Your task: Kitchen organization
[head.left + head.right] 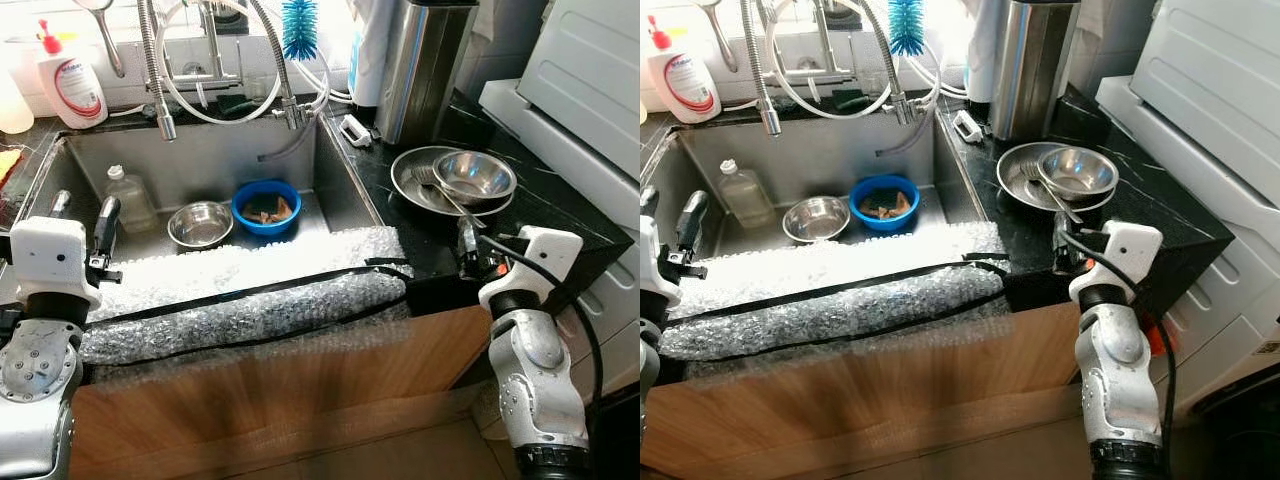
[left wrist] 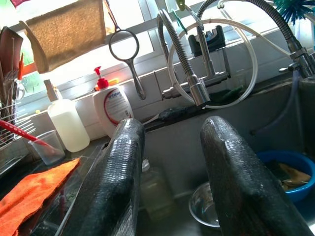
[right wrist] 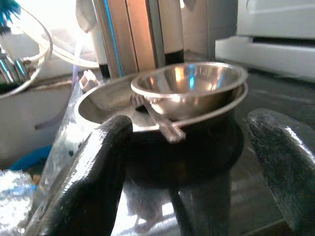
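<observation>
Beside sink (image 1: 345, 170), on black marble counter (image 1: 560, 215): steel bowl (image 1: 474, 175) nested in steel plate (image 1: 415, 185), fork (image 1: 432, 184) beside bowl. Right gripper (image 3: 189, 162) before plate — fingers spread, empty. Left gripper (image 2: 172, 172) over sink's near left edge, fingers parted, empty. Soap bottle (image 1: 70, 85) label unreadable. Bubble wrap (image 1: 250, 290) hides sink's front rim.

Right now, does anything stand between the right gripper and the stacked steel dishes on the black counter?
Nothing visible does. The right gripper is open at the counter's front edge, with bare black counter between it and the wide steel plate holding the smaller steel bowl and a fork.
</observation>
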`<state>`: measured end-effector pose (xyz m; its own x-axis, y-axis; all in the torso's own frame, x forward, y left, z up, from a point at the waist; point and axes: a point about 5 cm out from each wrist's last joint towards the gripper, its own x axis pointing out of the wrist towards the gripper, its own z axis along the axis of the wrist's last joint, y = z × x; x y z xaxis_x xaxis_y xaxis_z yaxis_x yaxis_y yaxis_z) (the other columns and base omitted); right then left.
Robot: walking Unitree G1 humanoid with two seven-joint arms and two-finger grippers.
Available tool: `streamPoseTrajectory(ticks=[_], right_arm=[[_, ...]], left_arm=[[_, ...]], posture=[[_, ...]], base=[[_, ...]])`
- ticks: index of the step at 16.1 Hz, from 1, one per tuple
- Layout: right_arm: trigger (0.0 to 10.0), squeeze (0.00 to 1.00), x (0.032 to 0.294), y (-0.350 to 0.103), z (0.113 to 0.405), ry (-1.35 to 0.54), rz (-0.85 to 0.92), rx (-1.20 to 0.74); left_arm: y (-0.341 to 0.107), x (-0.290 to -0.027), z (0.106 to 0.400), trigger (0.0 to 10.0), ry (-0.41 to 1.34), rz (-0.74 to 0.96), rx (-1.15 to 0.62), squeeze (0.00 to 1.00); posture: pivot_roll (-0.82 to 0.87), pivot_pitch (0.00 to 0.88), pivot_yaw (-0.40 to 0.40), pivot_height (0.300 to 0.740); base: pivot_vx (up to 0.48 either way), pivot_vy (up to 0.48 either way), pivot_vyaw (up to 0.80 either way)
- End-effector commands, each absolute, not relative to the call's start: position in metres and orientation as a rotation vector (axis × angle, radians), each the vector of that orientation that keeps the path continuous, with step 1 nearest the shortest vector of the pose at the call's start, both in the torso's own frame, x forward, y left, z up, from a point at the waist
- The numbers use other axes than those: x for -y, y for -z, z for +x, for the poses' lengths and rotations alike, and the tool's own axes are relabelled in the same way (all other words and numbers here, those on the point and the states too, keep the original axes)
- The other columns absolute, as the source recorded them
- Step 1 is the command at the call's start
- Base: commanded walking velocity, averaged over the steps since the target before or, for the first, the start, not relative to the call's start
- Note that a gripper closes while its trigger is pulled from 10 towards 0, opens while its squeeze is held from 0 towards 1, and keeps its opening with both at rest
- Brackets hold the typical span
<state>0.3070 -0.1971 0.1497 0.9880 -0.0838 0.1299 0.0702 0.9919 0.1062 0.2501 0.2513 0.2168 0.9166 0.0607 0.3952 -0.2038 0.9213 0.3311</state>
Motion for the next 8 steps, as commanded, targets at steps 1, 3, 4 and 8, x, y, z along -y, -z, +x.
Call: streamPoseTrajectory(ticks=[1,3,4,8], right_arm=[[10.0,0.00,0.193,-0.153,0.311,0.064,0.086,0.149],[10.0,0.00,0.192,-0.155,0.315,0.071,0.075,0.154],[10.0,0.00,0.193,-0.154,0.317,0.078,0.038,0.145],[10.0,0.00,0.190,-0.156,0.326,0.076,0.047,0.161]], left_arm=[[-0.220,-0.252,0.252,10.0,-0.152,0.386,0.393,0.00],[-0.219,-0.251,0.252,10.0,-0.150,0.387,0.390,0.00],[-0.219,-0.251,0.252,10.0,-0.152,0.388,0.389,0.00],[-0.221,-0.252,0.252,10.0,-0.168,0.387,0.395,0.00]], posture=[[0.04,0.110,-0.014,0.740],[0.04,0.115,-0.012,0.740],[0.04,0.115,-0.012,0.740],[0.05,0.120,-0.015,0.740]], base=[[0.000,0.000,0.00],[0.000,0.000,0.00],[0.000,0.000,0.00],[0.000,0.000,0.00]])
